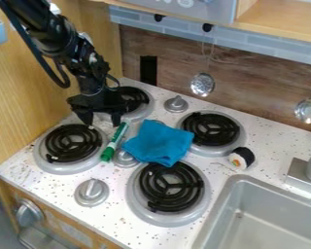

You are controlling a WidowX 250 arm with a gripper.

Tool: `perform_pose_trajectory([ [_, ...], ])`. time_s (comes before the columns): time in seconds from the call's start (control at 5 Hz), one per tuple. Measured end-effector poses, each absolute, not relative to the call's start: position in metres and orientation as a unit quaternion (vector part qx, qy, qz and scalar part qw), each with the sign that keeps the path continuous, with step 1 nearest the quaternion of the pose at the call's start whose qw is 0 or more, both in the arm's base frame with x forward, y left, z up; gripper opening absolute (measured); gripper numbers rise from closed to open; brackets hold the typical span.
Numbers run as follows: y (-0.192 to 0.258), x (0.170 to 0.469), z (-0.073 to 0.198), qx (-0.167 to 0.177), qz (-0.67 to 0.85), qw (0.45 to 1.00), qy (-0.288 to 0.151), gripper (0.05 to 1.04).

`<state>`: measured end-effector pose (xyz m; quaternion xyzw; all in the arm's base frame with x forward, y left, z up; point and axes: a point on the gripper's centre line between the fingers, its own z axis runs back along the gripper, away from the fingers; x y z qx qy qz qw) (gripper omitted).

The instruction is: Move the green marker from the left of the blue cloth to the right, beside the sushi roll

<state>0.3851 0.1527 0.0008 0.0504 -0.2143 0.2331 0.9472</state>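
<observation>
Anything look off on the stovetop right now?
The blue cloth overlaps the edges of two burners, an odd spot for fabric, and a green marker lies loose beside it. Dark specks dot the white counter; whether pattern or crumbs, I can't tell.

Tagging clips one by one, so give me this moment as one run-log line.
gripper: open, empty, above stovetop | nearby: green marker, beside blue cloth | cloth: overlapping burner | sushi toy: near sink
</observation>
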Motion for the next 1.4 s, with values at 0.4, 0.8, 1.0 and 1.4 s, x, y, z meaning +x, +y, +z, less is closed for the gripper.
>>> perform_pose_trajectory([
  [0.4,0.14,0.397,-0.013,0.062,0.236,0.944,-0.221,0.989],
  [0.8,0.133,0.404,-0.024,0.072,0.236,0.944,-0.218,0.941],
  [1.0,0.133,0.405,-0.028,0.077,0.241,0.942,-0.219,0.646],
  [1.4,0.135,0.405,-0.028,0.079,0.243,0.941,-0.221,0.324],
])
